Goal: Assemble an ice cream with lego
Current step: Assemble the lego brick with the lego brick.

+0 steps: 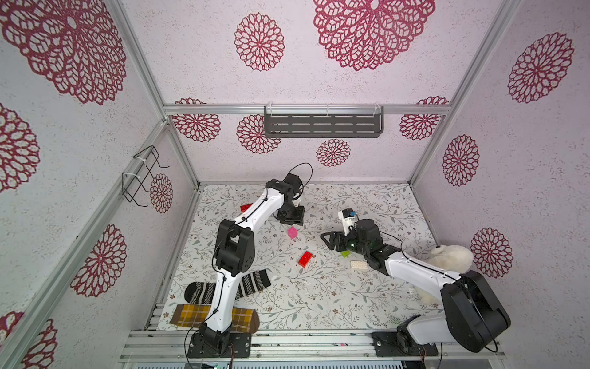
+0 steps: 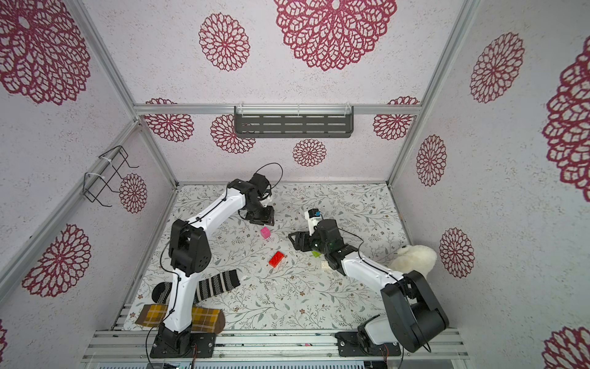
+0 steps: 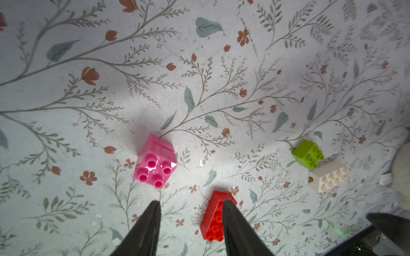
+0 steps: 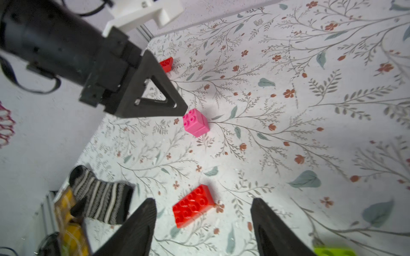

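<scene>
The lego lie apart on the floral mat; no joined ice cream is in view. A pink block point(image 1: 292, 232) point(image 3: 155, 163) with a seam across its side stands just under my left gripper point(image 1: 292, 222) point(image 3: 190, 204), which is open and empty. One red brick point(image 1: 305, 258) point(image 4: 193, 205) lies mid-mat, ahead of my open, empty right gripper point(image 1: 323, 237) point(image 4: 203, 201). Another red brick point(image 1: 245, 207) point(image 4: 166, 63) sits behind the left arm. A lime-green brick point(image 1: 344, 254) point(image 3: 308, 153) and a white brick point(image 1: 359, 265) point(image 3: 328, 176) lie beside the right arm.
A striped sock point(image 1: 252, 282) and a plaid sock point(image 1: 191, 314) lie by the left arm's base. A white plush toy point(image 1: 453, 258) rests at the mat's right edge. A dark shelf point(image 1: 322, 124) hangs on the back wall, a wire rack point(image 1: 140, 175) on the left one.
</scene>
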Motion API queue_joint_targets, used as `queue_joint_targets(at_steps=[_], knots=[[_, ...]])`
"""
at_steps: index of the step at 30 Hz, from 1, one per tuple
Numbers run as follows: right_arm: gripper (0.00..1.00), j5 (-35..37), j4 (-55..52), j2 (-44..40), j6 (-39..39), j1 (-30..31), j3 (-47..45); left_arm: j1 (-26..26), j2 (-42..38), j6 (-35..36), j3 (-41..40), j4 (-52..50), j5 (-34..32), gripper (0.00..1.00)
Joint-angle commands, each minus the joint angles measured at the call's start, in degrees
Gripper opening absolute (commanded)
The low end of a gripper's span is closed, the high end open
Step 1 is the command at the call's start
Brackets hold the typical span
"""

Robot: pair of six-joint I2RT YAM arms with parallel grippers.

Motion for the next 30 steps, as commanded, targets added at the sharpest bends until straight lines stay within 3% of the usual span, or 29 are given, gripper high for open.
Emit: queue_joint_targets(at_steps=[1,4,5,7,10,17,21,30], knots=[[0.44,1.36,-1.01,3.49,-0.56,2.41,5.62,4.67,-9.94,-5.87,-10.44,11.53,1.37,0.4],[0.05,1.85,-2.32,8.76,-1.1,4.52,10.54,7.72,-21.07,-11.27,-24.8,23.47,-0.89,0.21],[0.0,2.51,-3.4,10.98,-1.37,5.26,12.81,8.78,-24.79,-13.16,-29.67,27.81,-1.39,0.17],[0.0,3.41,-5.19,14.97,-2.28,6.33,17.03,10.33,-30.34,-16.72,-38.02,35.65,-2.43,0.09],[0.0,3.63,-6.58,21.17,-2.8,6.79,22.55,10.95,-36.1,-21.37,-47.85,44.93,-5.35,0.07],[0.0,3.0,-9.58,32.5,-3.5,7.33,33.21,10.78,-36.7,-29.65,-61.23,64.0,-4.99,0.02],[0.0,3.06,-11.01,35.15,-4.53,8.03,36.36,8.76,-34.72,-29.13,-63.33,69.98,-5.51,0.01],[0.0,6.33,-15.01,36.56,-5.76,8.66,40.61,4.18,-25.55,-27.69,-58.96,71.33,-4.91,0.02]])
